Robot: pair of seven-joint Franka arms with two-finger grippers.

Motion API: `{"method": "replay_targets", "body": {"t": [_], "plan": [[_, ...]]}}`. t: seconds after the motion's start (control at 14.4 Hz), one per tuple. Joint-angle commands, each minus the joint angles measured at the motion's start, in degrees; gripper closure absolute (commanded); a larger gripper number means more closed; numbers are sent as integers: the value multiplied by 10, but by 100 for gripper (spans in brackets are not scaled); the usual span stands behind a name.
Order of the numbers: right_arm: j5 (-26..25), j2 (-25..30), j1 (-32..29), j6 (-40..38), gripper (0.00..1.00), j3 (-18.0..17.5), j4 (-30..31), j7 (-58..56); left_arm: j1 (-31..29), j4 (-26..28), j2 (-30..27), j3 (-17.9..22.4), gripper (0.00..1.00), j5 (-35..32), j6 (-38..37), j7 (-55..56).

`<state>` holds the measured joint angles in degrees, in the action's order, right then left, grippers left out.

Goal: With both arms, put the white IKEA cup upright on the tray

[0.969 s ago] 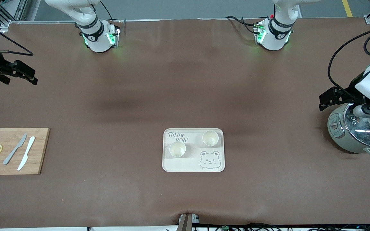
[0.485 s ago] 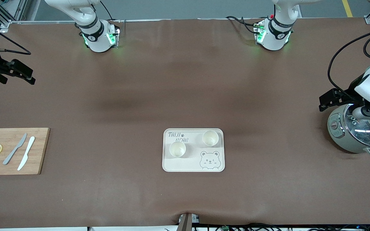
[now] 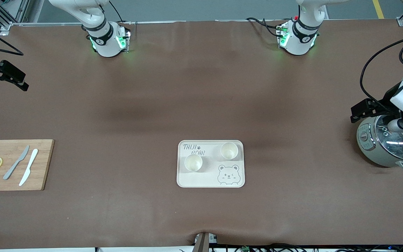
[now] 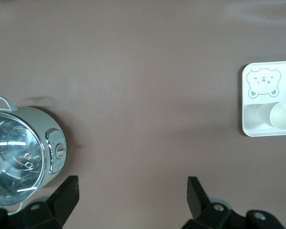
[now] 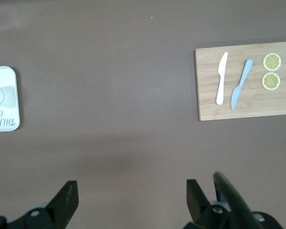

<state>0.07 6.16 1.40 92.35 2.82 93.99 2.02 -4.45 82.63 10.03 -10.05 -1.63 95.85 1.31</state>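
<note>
The cream tray (image 3: 208,179) with the bear drawing lies mid-table. Two white cups stand upright on it, one (image 3: 193,162) toward the right arm's end and one (image 3: 229,150) toward the left arm's end. My left gripper (image 3: 361,109) is open and empty, in the air at the rice cooker's edge. In the left wrist view (image 4: 131,187) it shows the tray (image 4: 248,119) and one cup (image 4: 282,115). My right gripper (image 3: 11,75) is open and empty over the right arm's end of the table. Its wrist view (image 5: 131,188) shows the tray's edge (image 5: 12,81).
A grey-green rice cooker (image 3: 387,148) with a glass lid stands at the left arm's end. A wooden cutting board (image 3: 44,164) with two knives and two lemon slices lies at the right arm's end, and shows in the right wrist view (image 5: 248,107).
Both grippers have drawn outward, away from the tray: the right one toward its end of the table and the robots' side, the left one slightly toward its own end. Cups and tray have not moved.
</note>
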Motion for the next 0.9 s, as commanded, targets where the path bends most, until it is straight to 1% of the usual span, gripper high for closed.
{"method": "replay_targets", "body": {"t": [0.0,0.07,0.14,0.21,0.48,0.69,0.83], "plan": [[-12,-7,-3,-12,0,-4,-14,11,14,-5,0,4,0,12,2,-10],[-12,-7,-3,-12,0,-4,-14,11,53,-5,-6,45,0,13,1,-9],[-12,-7,-3,-13,0,-4,-14,11,107,-5,-12,116,0,27,-6,-10],[-12,-7,-3,-14,0,-4,-14,11,130,-4,-16,148,0,49,-6,-15],[-12,-7,0,-13,0,-4,-15,11,131,-3,-27,137,0,58,-13,-29],[-12,-7,-3,-13,0,-4,-19,11,127,-3,-27,137,0,50,-27,-32],[-12,-7,-3,-13,0,-4,-19,11,129,-2,-23,137,0,47,-27,-55]]}}
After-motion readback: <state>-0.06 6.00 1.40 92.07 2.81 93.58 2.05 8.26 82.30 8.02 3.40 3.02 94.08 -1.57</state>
